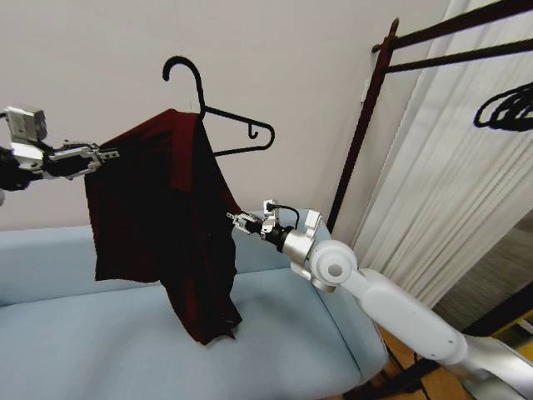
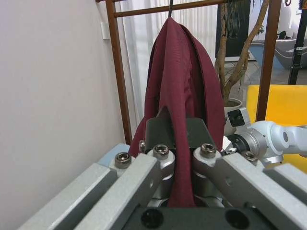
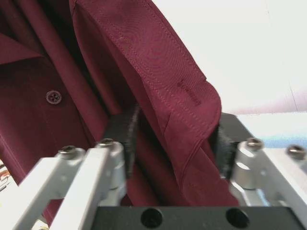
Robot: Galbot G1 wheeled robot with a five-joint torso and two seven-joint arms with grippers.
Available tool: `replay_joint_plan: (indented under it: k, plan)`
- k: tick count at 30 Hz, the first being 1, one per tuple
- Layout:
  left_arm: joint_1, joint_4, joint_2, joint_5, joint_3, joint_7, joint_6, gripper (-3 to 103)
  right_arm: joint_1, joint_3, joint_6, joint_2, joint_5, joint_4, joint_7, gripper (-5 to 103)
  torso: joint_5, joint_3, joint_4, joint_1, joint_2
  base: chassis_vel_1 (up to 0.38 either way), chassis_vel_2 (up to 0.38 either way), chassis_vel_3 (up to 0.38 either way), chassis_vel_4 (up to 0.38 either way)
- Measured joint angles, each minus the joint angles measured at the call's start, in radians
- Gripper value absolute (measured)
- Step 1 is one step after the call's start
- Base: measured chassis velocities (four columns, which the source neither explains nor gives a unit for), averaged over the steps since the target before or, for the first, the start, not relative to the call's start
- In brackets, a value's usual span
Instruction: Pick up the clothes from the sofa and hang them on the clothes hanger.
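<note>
Right gripper: low at the shirt's front edge, jaws partway open and closing around a loose fold that they do not yet grip.
Left gripper: raised at the robot's left, jaws pinched tight on the cloth at the shirt's shoulder.
Shirt: dark red, held up in the air above the sofa and draped over one side of the hanger, its tail hanging near the seat.
Hanger: black, hook pointing up against the wall, its other arm bare.
Sofa: pale blue, beneath the shirt.
Rack: dark wood, at the robot's right, well apart from the shirt.
</note>
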Motion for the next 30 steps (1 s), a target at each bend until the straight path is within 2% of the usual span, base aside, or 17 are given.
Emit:
replay_joint_plan:
  k: [3,5,7,10,12,22,30]
  plan:
    - [0.000,0.000,0.000,-0.001,0.000,0.000,0.000,2,0.002,-0.001,0.001,-0.001,0.000,0.001,0.001,33,0.0000,0.000,0.0000,0.000,0.000,0.000,0.000,0.000,0.000]
    - [0.000,0.000,0.005,-0.004,-0.002,0.000,0.000,2,0.006,-0.001,0.002,-0.005,-0.002,0.002,0.003,22,0.0000,0.000,0.0000,0.000,0.000,0.000,0.000,0.000,0.000]
    - [0.000,0.000,0.006,-0.005,-0.003,0.000,0.000,2,0.007,-0.001,0.002,-0.006,-0.004,0.003,0.004,22,0.0000,0.000,0.0000,0.000,0.000,0.000,0.000,0.000,0.000]
    - [-0.001,-0.002,0.007,-0.006,-0.006,-0.002,-0.001,2,0.012,0.000,0.003,-0.014,-0.014,0.003,0.022,7,0.0001,0.000,0.0000,0.000,0.000,0.000,0.000,0.000,0.000]
    - [-0.001,-0.004,0.007,-0.007,-0.008,-0.005,-0.001,2,0.020,0.004,0.005,-0.022,-0.021,0.000,0.038,1,0.0001,0.000,0.0000,0.000,0.000,0.000,0.000,0.000,0.000]
    - [0.002,-0.020,-0.014,0.003,-0.011,-0.024,-0.003,2,0.123,0.043,0.010,-0.045,-0.037,-0.048,0.100,1,0.0002,0.000,0.0000,0.000,0.000,0.000,0.000,0.000,0.000]
    - [0.008,-0.026,-0.041,0.030,-0.008,-0.030,-0.006,2,0.242,0.057,0.009,-0.079,-0.049,-0.087,0.114,0,0.0001,0.000,0.0000,0.000,0.000,0.000,0.000,0.000,0.000]
